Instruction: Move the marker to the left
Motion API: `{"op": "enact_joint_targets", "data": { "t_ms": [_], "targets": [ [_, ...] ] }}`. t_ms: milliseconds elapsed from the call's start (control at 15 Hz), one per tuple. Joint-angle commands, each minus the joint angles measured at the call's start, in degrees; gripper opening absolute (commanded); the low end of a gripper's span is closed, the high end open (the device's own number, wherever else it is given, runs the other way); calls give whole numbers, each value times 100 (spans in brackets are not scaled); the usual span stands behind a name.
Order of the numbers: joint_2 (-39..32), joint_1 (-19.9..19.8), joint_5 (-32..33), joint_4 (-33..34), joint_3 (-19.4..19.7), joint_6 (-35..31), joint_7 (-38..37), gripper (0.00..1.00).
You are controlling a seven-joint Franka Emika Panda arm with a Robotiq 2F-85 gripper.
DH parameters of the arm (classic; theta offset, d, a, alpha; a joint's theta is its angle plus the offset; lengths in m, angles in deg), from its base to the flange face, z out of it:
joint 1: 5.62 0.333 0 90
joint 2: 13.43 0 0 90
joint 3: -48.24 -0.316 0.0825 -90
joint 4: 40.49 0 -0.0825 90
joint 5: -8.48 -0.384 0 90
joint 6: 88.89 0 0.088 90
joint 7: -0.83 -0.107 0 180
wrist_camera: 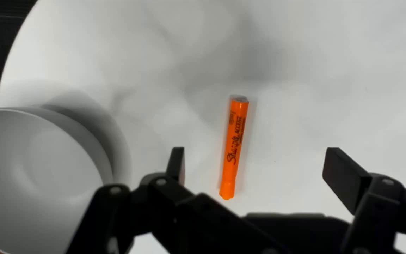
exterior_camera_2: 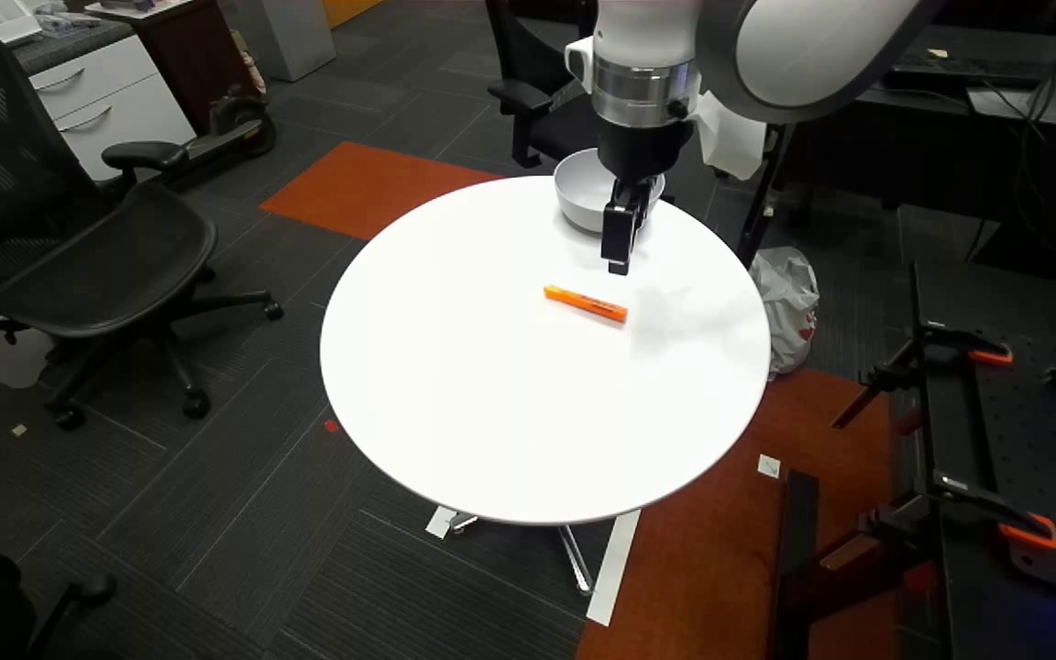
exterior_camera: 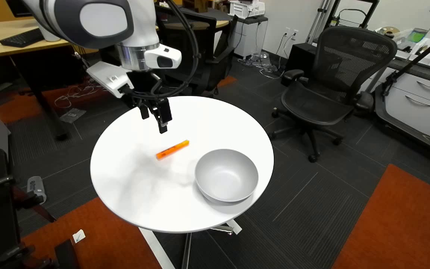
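Dark grey carpet tiles [exterior_camera: 293, 228] and rust-orange carpet patches [exterior_camera: 405, 224] lay around the round white surface [exterior_camera: 218, 123]. A black mesh office chair [exterior_camera: 317, 106] stood near white drawers [exterior_camera: 420, 106]; a wood-topped desk [exterior_camera: 6, 28] stood well apart, and a white wall [exterior_camera: 286, 13] carried power outlets [exterior_camera: 287, 31].

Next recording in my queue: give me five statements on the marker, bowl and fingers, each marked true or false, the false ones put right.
1. The orange marker lies on the white table. True.
2. The grey bowl stands upright, mouth up. True.
3. The marker is inside the bowl. False: it lies on the table, apart from the bowl.
4. The fingers stand apart, holding nothing. True.
5. In the wrist view, the marker is plain, without lettering. False: it bears dark printing that includes "Sharpie".
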Motion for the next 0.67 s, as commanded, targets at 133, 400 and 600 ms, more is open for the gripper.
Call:
{"op": "enact_joint_targets", "data": {
  "t_ms": [133, 400, 600],
  "targets": [
    [-141, 111, -72, 134, 119, 11, 42, 100],
    [-255, 22, -162, 204, 96, -39, 248, 100],
    [-344, -53, -142, 130, 101, -455, 518, 100]
  ]
}}
